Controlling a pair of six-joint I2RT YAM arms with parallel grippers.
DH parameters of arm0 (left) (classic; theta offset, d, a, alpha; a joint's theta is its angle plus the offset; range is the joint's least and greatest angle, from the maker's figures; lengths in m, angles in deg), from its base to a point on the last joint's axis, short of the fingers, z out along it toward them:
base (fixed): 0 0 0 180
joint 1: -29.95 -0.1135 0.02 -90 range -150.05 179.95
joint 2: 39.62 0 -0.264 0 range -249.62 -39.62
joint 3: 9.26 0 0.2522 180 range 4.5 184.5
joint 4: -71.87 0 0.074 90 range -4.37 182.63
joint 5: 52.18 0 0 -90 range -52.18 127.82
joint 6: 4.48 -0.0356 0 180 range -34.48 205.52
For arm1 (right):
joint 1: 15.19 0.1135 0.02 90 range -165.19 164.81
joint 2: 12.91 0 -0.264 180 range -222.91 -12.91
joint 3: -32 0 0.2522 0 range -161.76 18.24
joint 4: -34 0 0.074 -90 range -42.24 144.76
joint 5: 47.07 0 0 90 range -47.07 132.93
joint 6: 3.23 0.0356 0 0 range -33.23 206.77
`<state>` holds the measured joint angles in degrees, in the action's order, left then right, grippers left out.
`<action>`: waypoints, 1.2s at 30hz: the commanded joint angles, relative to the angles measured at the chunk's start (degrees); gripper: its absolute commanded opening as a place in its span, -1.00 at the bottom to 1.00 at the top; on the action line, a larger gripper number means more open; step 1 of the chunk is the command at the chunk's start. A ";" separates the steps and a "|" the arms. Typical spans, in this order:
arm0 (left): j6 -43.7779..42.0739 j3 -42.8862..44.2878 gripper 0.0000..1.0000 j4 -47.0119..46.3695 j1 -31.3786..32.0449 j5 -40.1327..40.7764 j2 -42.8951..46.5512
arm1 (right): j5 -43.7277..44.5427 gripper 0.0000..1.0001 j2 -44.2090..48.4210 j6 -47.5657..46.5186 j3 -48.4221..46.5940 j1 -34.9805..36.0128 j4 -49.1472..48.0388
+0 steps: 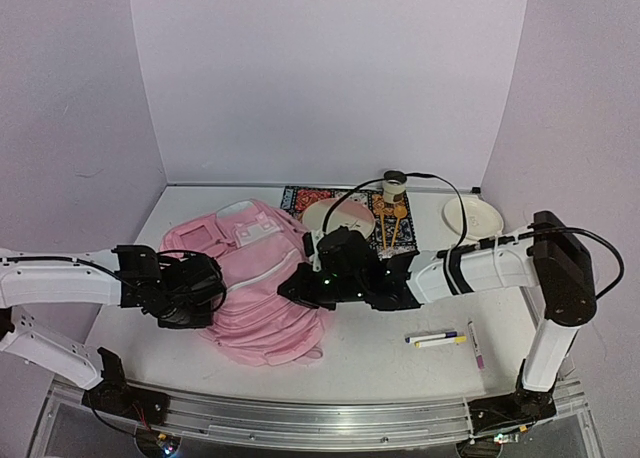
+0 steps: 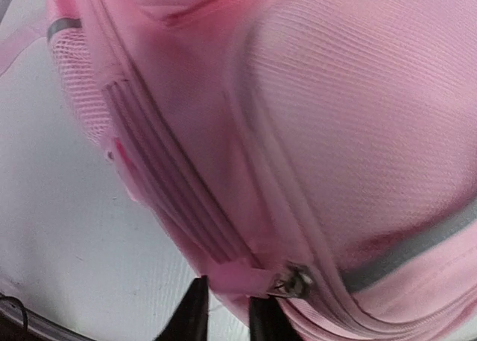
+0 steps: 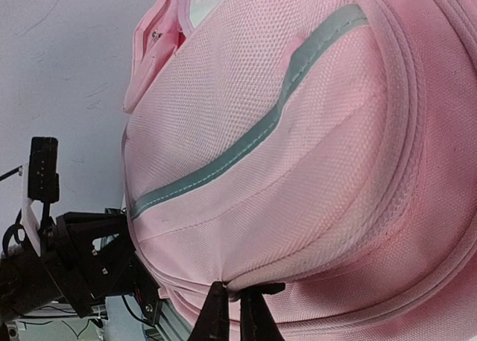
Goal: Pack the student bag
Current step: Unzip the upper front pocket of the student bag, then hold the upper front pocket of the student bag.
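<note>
The student bag (image 1: 262, 296), a large soft pink backpack, lies flat on the table between my two arms. My left gripper (image 1: 203, 290) is at its left edge. In the left wrist view its fingers (image 2: 231, 287) stand slightly apart, open, with the pink zipper pull tab (image 2: 240, 276) lying across their tips beside the metal slider (image 2: 295, 281). My right gripper (image 1: 300, 284) is at the bag's right side. In the right wrist view (image 3: 232, 285) it is shut on a pinched fold of the bag's fabric (image 3: 298, 170) below a grey stripe (image 3: 246, 144).
Two markers (image 1: 436, 338) and a pen (image 1: 476, 345) lie on the table at the right front. Behind the bag are a patterned cloth (image 1: 300, 196), two white plates (image 1: 333, 216) (image 1: 472, 217) and a small jar (image 1: 395, 186). A black cable (image 1: 440, 193) loops over them.
</note>
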<state>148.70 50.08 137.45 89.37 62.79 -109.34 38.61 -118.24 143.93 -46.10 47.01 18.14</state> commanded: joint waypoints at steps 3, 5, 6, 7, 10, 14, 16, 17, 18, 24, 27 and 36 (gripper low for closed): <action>-6.25 5.38 -0.12 3.73 -1.50 4.88 1.08 | -0.24 -0.62 4.73 -5.71 0.05 -1.66 5.02; -7.89 6.86 0.01 3.70 -1.49 4.80 2.54 | -0.14 -0.44 5.15 -6.96 0.07 -1.97 6.31; -8.77 7.54 0.06 3.67 -1.49 4.83 3.18 | -0.11 -0.35 5.46 -7.75 0.05 -2.09 7.02; -9.70 8.07 0.12 3.67 -1.49 4.90 4.00 | 0.16 -0.29 5.87 -8.28 0.08 -2.21 7.71; -12.82 10.53 0.28 3.54 -1.49 4.92 4.81 | 1.66 -0.15 7.71 -9.38 1.11 -2.68 9.83; -16.79 12.41 0.41 1.97 -1.49 5.57 3.62 | 2.11 -0.01 9.47 -9.26 2.66 -4.07 10.26; -18.81 13.19 0.46 0.37 -1.49 5.25 2.51 | 2.19 0.06 9.32 -9.26 2.22 -4.43 10.28; -19.78 13.42 0.49 -0.49 -1.45 4.92 1.83 | 2.05 0.08 9.02 -9.26 1.74 -4.60 10.28; -20.54 13.62 0.51 -1.84 -1.49 4.45 1.20 | 1.90 0.10 8.74 -9.25 1.27 -4.71 10.28; -23.99 14.59 0.59 -7.70 -1.49 2.43 -2.37 | 1.97 0.19 5.63 -8.32 -1.02 -5.90 10.35; -25.43 14.60 0.62 -10.34 -1.50 0.98 -3.59 | 0.67 0.19 3.96 -8.95 -3.12 -6.00 10.34; -28.79 14.00 0.66 -16.05 -1.50 -2.12 -5.79 | -3.67 0.21 -0.02 -10.12 -8.51 -5.97 10.31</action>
<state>122.88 61.91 126.28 87.97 62.35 -114.59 37.55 -116.90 135.25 -50.87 41.08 28.38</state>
